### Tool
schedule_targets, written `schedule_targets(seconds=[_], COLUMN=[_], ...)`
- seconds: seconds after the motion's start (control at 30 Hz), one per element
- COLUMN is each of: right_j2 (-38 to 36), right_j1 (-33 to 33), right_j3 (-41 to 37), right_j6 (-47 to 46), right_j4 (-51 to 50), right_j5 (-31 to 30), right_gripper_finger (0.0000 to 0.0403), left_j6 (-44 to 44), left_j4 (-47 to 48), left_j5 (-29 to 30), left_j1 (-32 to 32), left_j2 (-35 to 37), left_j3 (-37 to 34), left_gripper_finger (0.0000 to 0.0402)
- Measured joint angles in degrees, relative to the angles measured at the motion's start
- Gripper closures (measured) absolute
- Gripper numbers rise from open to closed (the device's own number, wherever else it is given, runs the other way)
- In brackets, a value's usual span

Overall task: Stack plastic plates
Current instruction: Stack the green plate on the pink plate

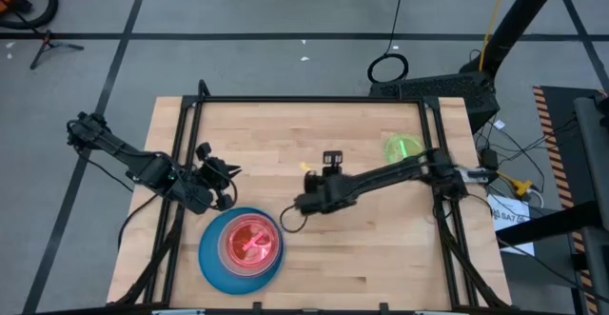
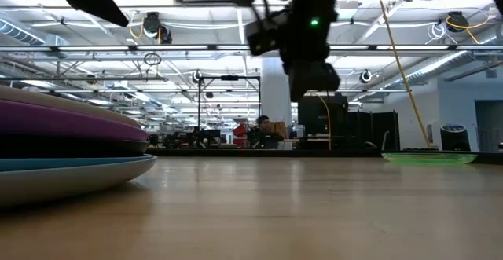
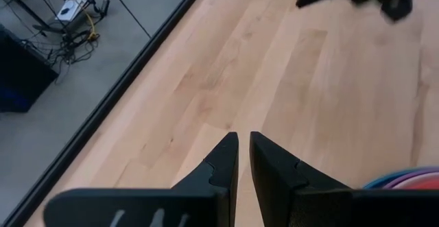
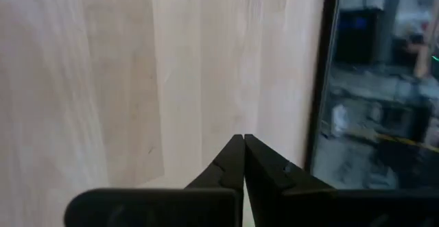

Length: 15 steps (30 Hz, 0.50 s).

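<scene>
Near the worktop's (image 1: 381, 248) front-left, the pink plate (image 1: 250, 242) is seen atop the plate stack (image 1: 242, 249); the green plate (image 1: 402, 147) lies well apart. Left gripper (image 1: 226, 184) beside the stack, jaws nearly together; right gripper (image 1: 301, 204), jaws together, nothing held.

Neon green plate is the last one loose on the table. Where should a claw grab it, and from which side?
Probably by the rim. The neon green plate lies flat on the table, so only its raised edge offers a hold. The right arm crosses its side toward the blue-based stack; its far side looks open, so the right claw should approach from there.
</scene>
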State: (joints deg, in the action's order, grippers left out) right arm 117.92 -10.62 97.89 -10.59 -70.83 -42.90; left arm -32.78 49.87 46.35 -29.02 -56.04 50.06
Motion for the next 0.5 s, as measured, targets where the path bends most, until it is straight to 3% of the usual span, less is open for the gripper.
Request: schedule_targets(seconds=[0.23,0.33,0.5], right_j2=[-20.27,-27.68,-37.31], right_j1=[4.75,7.77,12.8], right_j3=[-26.51,-34.07,-40.63], right_j6=[4.23,-2.57,-22.44], right_j4=[27.17,30.75,25.34], right_j5=[11.17,13.75,17.54], right_gripper_finger=[0.0401,0.0401,0.0401], left_j6=[1.24,2.61,5.73], left_j4=[-0.01,-0.07,-0.27], left_j5=[0.19,0.88,3.65], left_j1=[0.12,0.12,0.12], left_j2=[-4.09,-5.46,-6.51], left_j3=[0.0,0.0,0.0], left_gripper_finger=[0.0355,0.0355,0.0355])
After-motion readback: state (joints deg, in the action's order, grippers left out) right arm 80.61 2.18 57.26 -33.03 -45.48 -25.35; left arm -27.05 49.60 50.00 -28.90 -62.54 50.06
